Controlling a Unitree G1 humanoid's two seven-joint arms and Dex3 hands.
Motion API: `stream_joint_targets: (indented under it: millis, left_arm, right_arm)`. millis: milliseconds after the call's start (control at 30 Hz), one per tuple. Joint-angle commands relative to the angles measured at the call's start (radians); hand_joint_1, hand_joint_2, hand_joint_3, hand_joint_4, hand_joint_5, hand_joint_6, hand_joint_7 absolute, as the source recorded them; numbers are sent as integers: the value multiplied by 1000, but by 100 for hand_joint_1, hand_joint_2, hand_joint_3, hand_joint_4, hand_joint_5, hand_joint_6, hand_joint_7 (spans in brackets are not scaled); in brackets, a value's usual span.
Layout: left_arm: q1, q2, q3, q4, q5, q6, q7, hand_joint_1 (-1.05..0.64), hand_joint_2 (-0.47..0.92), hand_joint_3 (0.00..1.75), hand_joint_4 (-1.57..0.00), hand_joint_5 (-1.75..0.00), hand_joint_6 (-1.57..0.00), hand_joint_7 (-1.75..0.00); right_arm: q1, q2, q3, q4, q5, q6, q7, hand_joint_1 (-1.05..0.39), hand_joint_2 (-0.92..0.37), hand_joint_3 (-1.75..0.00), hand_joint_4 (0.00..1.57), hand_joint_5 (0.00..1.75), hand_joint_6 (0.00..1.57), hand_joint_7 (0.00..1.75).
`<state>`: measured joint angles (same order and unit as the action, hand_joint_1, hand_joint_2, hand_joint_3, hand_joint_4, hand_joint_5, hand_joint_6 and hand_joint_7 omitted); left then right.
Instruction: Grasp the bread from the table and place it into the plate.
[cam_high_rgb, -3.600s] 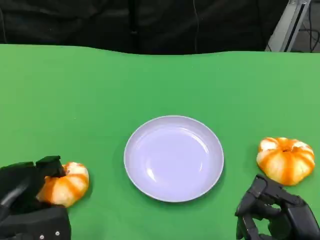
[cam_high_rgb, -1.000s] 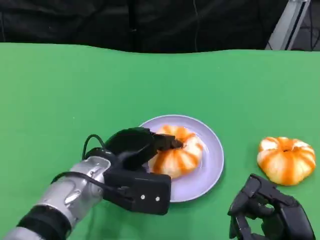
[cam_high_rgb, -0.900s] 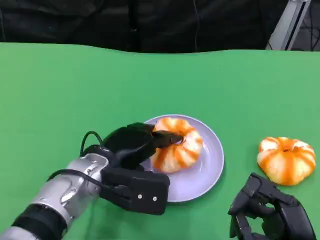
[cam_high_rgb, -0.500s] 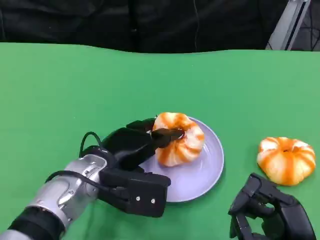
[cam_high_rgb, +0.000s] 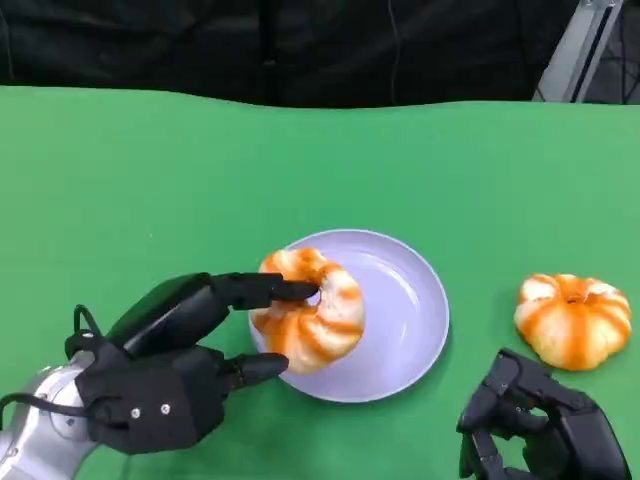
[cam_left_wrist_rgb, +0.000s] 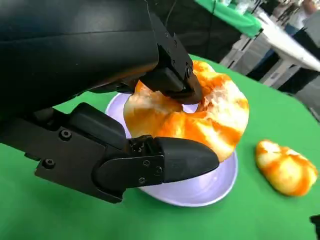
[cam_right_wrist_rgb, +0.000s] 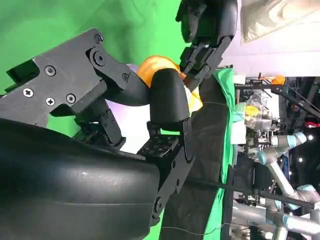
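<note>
A ring-shaped orange-and-white bread (cam_high_rgb: 308, 322) is held tilted in the air above the left part of the lilac plate (cam_high_rgb: 405, 300). My left hand (cam_high_rgb: 170, 370) reaches in from the lower left and holds it, one finger hooked into the bread's hole and the thumb against its lower edge. The left wrist view shows the same hold: the hand (cam_left_wrist_rgb: 100, 100), the bread (cam_left_wrist_rgb: 220, 115) between finger and thumb, and the plate (cam_left_wrist_rgb: 200, 190) beneath. My right hand (cam_high_rgb: 545, 430) rests at the lower right with its fingers curled in and nothing in them.
A second orange-and-white bread (cam_high_rgb: 571, 320) lies on the green cloth right of the plate, just beyond my right hand, and the right wrist view shows the held bread past my right hand's fingers (cam_right_wrist_rgb: 150, 65). A black backdrop and a metal stand leg (cam_high_rgb: 575, 50) border the table's far edge.
My left hand has pulled back toward the lower left. The bread came with it from the plate's middle to above the left rim and has tipped up. My right hand has stayed still.
</note>
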<state>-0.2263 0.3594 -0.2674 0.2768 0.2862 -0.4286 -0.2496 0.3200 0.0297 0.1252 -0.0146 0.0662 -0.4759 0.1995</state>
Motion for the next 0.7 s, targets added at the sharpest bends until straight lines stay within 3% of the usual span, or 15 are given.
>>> stream_joint_targets:
  millis: [33, 700]
  left_arm:
    - [10, 15, 17, -13, -7, -14, -12, -96, 92, 69, -39, 0, -52, 0]
    - [-13, 14, 3, -40, 29, 14, -49, -105, 92, 75, -27, 0, -46, 0]
  right_arm:
    - [1, -12, -12, 0, 17, -5, 2, -15, -61, -111, 79, 175, 74, 155]
    - [1, -11, -11, 5, 8, -9, -1, -15, -61, -110, 79, 175, 74, 154]
